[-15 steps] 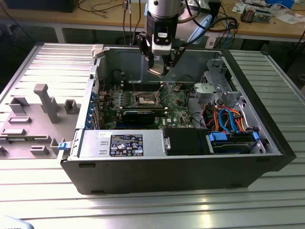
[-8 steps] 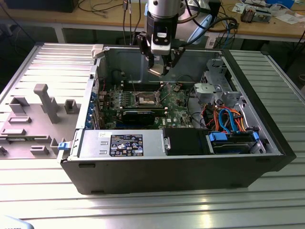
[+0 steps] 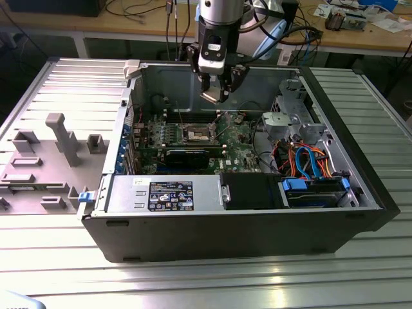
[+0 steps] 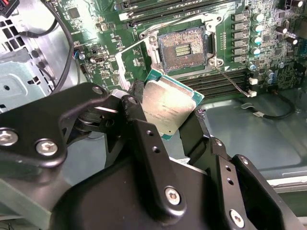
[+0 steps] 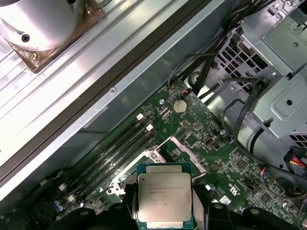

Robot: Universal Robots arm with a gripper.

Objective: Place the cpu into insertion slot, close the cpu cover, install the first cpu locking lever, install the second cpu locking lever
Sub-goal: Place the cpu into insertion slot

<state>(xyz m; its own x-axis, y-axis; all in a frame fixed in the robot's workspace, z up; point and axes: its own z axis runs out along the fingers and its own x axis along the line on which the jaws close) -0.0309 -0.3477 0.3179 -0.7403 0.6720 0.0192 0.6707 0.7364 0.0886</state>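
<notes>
My gripper (image 3: pixel 215 96) hangs inside the open computer case, above the motherboard (image 3: pixel 238 138), and is shut on the cpu (image 4: pixel 169 106). The cpu is a small square chip with a dull silver top and a green rim, pinched at two opposite edges by the black fingers (image 4: pixel 194 130). It also appears in the first wrist view as the cpu (image 5: pixel 164 196). Below it and a little off to one side, the insertion slot (image 4: pixel 184 48) lies open with its contact field bare. The cpu cover (image 5: pixel 188 153), a thin silvery frame, stands swung up beside the slot. A thin wire locking lever (image 4: pixel 231 80) sticks out, unlatched.
A long black graphics card (image 3: pixel 187 154) lies in front of the slot. Memory slots (image 5: pixel 120 143) run beside it. A metal drive cage (image 3: pixel 290 122) and coloured cables (image 3: pixel 309 161) fill the exterior view's right of the case, with the power supply (image 3: pixel 167 193) along the front.
</notes>
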